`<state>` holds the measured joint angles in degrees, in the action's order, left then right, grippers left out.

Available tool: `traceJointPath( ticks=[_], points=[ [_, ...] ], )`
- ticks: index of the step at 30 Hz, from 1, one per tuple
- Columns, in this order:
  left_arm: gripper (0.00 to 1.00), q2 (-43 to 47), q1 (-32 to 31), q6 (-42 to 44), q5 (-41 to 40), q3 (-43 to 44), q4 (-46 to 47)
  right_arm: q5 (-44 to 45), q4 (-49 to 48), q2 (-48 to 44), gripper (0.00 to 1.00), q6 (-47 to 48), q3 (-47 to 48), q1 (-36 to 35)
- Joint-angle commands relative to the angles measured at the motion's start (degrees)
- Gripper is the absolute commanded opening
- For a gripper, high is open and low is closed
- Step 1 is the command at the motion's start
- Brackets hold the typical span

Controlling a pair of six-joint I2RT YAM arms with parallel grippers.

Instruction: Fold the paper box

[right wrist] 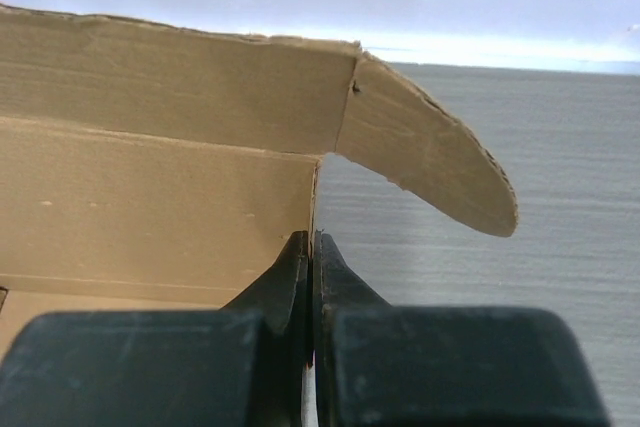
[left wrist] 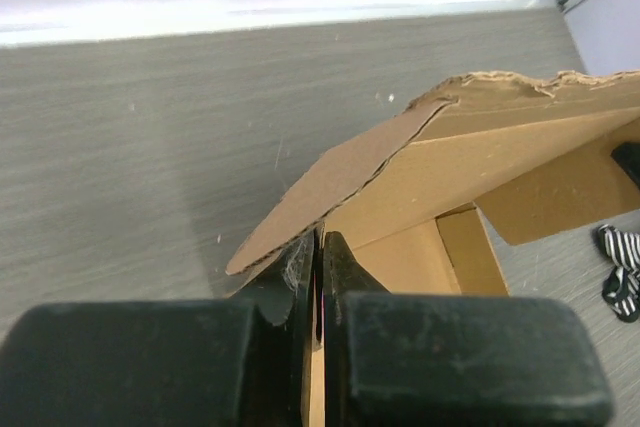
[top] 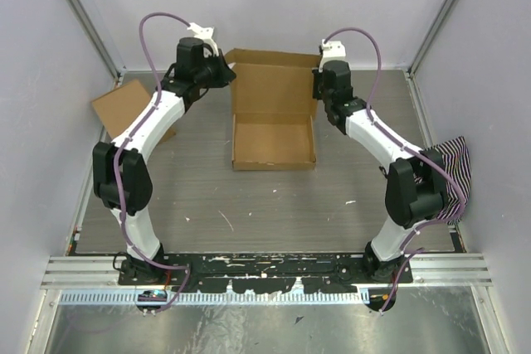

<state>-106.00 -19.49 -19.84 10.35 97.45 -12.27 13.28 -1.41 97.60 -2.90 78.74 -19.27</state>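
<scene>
Top external view shows the paper box [top: 273,112] lying on the grey table [top: 249,205], about midway between the two arms and a little toward the far side. Its near half is a shallow open tray [top: 274,143] with low walls standing. The lid [top: 274,84] rises from the tray's far edge, its inner face toward the arms.

The left gripper [left wrist: 320,244] reaches in at the lid's upper left corner. In the left wrist view its black fingers are pressed together on a thin edge of cardboard, and a slanted side flap [left wrist: 340,182] runs up and to the right from that pinch. The right gripper [right wrist: 312,247] meets the lid's right edge. In the right wrist view its fingers are likewise clamped onto the vertical edge of the lid panel, just below a rounded tab [right wrist: 430,162] that curls outward and droops over the table. A crease runs across the lid above the pinch, and the strip above that crease leans toward the camera.

A second, flatter piece of brown carton [top: 124,109] lies at the far left of the table, partly under the left arm and well apart from the box. A striped cloth [top: 455,173] (black and white) hangs at the right side, beside the right arm's elbow.
</scene>
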Motion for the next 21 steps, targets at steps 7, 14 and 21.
traceJointPath(
  ticks=[7, 14, 21],
  points=[
    [0.09, 7.41, -2.11, -4.29, 2.27, -11.09, 6.07, 4.66, -9.21, -8.37, 0.05, -3.35, -9.21, -6.54],
    [0.11, 12.67, -3.37, -3.61, -0.08, -17.08, 5.43, 8.83, -6.01, -12.33, 0.08, -5.43, -13.77, -9.63],
    [0.12, 16.93, -5.13, -2.48, -2.84, -22.28, 4.36, 8.37, -2.72, -16.17, 0.13, -9.48, -18.96, -11.03]
  ],
)
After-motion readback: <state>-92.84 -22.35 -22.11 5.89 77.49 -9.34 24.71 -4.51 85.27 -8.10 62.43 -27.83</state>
